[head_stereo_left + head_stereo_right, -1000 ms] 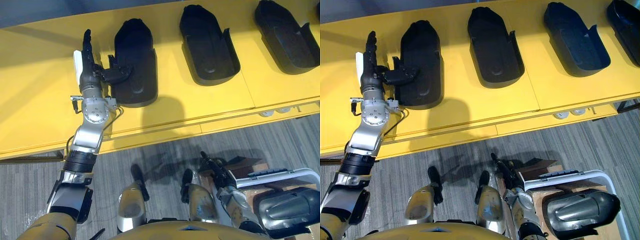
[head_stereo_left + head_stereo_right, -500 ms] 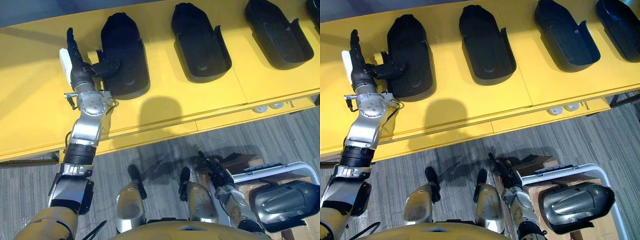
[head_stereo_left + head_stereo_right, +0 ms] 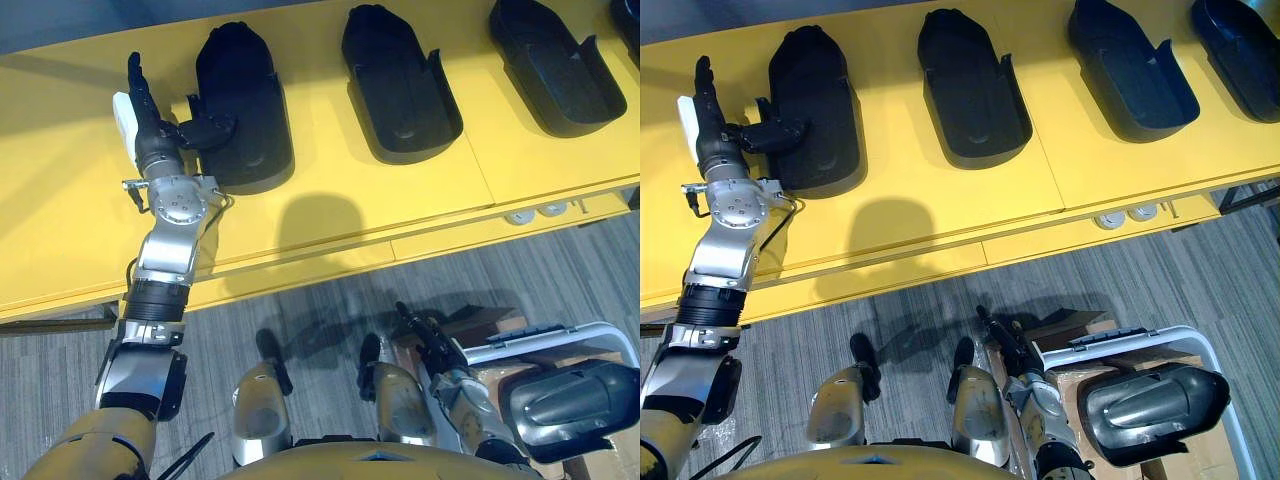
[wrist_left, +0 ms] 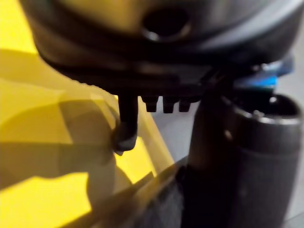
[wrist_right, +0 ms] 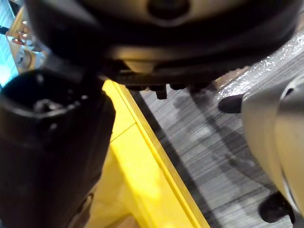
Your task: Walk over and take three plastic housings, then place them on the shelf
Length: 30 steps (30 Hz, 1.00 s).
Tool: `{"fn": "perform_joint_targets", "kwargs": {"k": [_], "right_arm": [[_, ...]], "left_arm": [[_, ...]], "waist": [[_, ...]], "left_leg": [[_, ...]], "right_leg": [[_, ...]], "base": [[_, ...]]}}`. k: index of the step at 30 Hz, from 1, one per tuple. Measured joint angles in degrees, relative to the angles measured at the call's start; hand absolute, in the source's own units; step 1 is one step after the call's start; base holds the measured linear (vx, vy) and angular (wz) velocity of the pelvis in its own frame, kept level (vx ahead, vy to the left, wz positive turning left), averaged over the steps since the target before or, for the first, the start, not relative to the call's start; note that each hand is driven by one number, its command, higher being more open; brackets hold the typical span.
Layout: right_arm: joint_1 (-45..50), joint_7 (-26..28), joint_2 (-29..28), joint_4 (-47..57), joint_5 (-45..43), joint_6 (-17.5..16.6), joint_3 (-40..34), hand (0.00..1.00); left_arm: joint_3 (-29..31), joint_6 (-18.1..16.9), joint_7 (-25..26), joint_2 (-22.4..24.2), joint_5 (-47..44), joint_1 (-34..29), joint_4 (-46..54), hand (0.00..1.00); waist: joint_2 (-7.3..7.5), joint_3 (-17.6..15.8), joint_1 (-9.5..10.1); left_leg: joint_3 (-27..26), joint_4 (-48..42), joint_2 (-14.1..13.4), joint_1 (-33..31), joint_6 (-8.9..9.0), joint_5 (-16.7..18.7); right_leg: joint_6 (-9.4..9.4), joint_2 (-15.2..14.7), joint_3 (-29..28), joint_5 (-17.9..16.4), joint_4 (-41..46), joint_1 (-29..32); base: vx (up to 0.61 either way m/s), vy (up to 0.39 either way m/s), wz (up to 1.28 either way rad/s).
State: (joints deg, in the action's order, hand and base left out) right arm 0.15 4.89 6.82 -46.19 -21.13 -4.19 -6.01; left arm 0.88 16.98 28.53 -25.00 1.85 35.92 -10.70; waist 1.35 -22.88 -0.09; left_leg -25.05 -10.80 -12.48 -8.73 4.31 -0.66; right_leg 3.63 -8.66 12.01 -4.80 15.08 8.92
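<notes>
Fingers of left hand, left eye view, straight, thumb resting on leftmost black moulded plastic housing on long yellow shelf, three more alongside; right eye view, right hand low, fingers straight, empty, beside white-rimmed crate holding a dark housing; wrist views, yellow shelf and grey carpet.

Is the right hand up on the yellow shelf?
No, the right hand hangs low beside the bin, below the shelf.
</notes>
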Motion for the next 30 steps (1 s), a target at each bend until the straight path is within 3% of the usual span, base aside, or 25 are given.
{"fn": "perform_joint_targets", "kwargs": {"k": [6,11,15,20,22,25,30], "right_arm": [[0.17,0.36,0.00,-0.14,0.16,0.01,-0.10,1.00],[1.35,0.90,-0.02,-0.34,0.31,0.03,-0.23,1.00],[2.61,0.99,-0.43,-1.36,0.43,0.32,-1.90,1.00],[5.58,0.91,-2.46,-3.34,0.51,1.97,-5.83,1.00],[7.35,0.97,-3.96,-3.87,0.75,2.51,-7.00,1.00],[7.86,1.07,-4.58,-5.37,2.83,2.50,-7.50,1.00],[8.53,1.21,-4.90,-7.16,3.07,2.49,-9.29,1.00]], "left_arm": [[0.19,-0.45,-4.42,-0.90,-0.06,-0.44,0.96,1.00],[0.17,-0.55,-7.14,-0.99,-0.08,-5.98,6.49,1.00],[0.25,-2.90,-7.36,-1.13,-1.94,-8.93,7.13,1.00],[-0.14,-13.47,-6.71,1.07,-10.08,-13.76,9.71,1.00],[-2.05,-20.36,-7.67,3.69,-14.46,-14.67,12.35,1.00],[-4.02,-28.08,-8.00,6.39,-18.03,-15.78,16.22,1.00],[-4.45,-35.55,-7.74,9.44,-17.97,-15.79,18.06,1.00]], "waist": [[-0.03,-0.01,0.32],[-0.27,0.12,0.46],[-1.20,0.92,0.68],[-1.81,5.81,0.61],[-1.59,8.28,0.38],[-1.47,11.84,-0.23],[-2.10,15.85,-1.45]], "left_leg": [[0.07,0.07,0.05,0.60,0.00,0.00],[-0.13,1.41,0.42,3.77,0.14,0.19],[-0.39,4.07,1.18,6.36,0.28,-0.35],[-0.75,7.33,2.05,9.19,0.92,-1.19],[-1.27,8.26,2.25,11.42,0.93,-1.18],[-2.59,9.67,2.61,13.81,1.18,-1.01],[-3.79,12.45,3.02,16.38,1.87,-1.39]], "right_leg": [[-0.05,-0.03,0.15,-0.05,0.02,-0.66],[0.10,-0.17,0.31,-0.77,-0.15,-3.44],[0.42,-0.24,0.61,-0.88,-1.45,-5.65],[0.65,-0.19,1.18,-0.69,-4.28,-8.43],[0.64,-0.13,0.92,-0.68,-5.27,-10.85],[0.72,-0.12,0.17,-0.61,-6.81,-12.69],[1.24,-0.10,-0.42,-0.26,-8.49,-14.31]], "base": [[0.00,0.000,0.00],[0.00,0.000,0.00],[0.01,0.003,0.01],[0.11,0.018,0.03],[0.11,0.030,0.04],[0.09,0.022,-0.14],[0.01,0.016,-0.12]]}}
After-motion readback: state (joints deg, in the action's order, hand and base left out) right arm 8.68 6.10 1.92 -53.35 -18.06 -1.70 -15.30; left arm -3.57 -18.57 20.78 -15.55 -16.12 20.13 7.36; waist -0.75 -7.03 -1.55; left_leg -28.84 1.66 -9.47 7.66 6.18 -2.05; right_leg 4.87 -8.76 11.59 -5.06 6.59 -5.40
